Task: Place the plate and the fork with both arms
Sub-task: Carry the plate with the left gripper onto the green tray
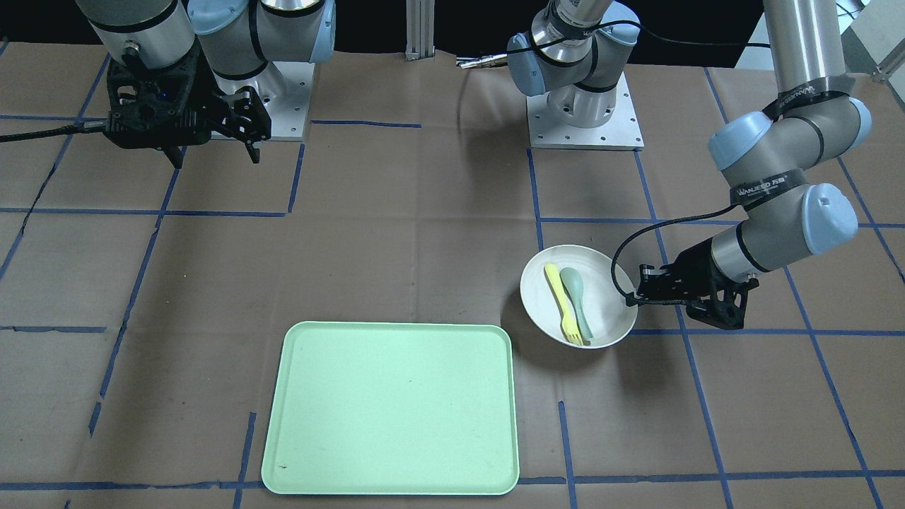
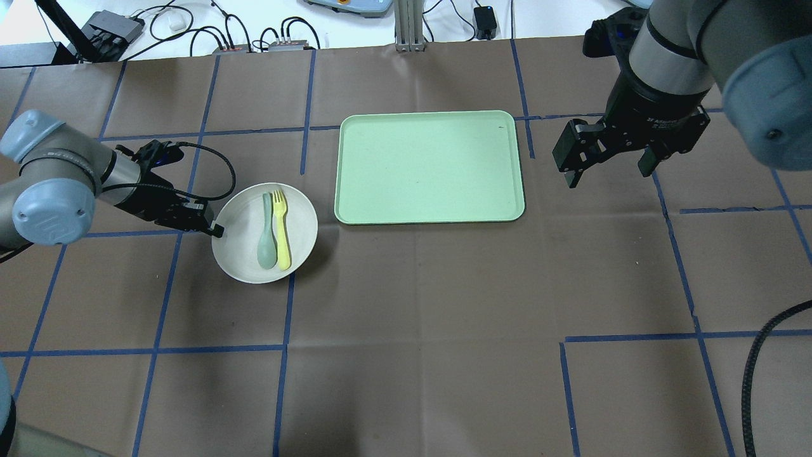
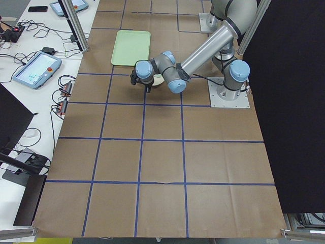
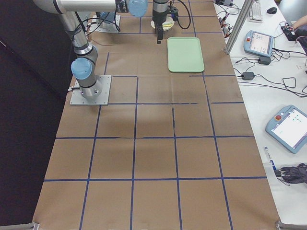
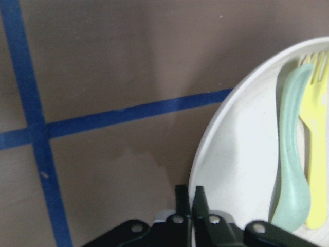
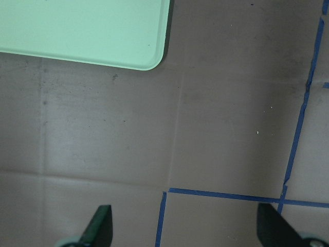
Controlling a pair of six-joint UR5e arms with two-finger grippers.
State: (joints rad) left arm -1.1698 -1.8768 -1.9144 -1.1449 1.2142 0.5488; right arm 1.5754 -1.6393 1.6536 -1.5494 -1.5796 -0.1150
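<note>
The off-white plate [image 2: 301,219] is held above the table left of the tray in the top view, right of it in the front view [image 1: 609,311]. The pale-yellow fork [image 2: 282,228] lies in it beside a grey-green spoon [image 2: 266,235]; the fork also shows in the front view [image 1: 563,304]. My left gripper [image 2: 214,229] is shut on the plate's left rim. The left wrist view shows its fingertips [image 5: 198,198] pinched together on the rim of the plate [image 5: 236,154]. My right gripper [image 2: 608,172] is open and empty, above the table right of the tray.
The mint-green tray [image 2: 428,166] lies between the plate and my right gripper, with nothing on it. Its corner shows in the right wrist view [image 6: 82,25]. Brown paper with blue tape lines covers the table. Cables and boxes lie along the far edge.
</note>
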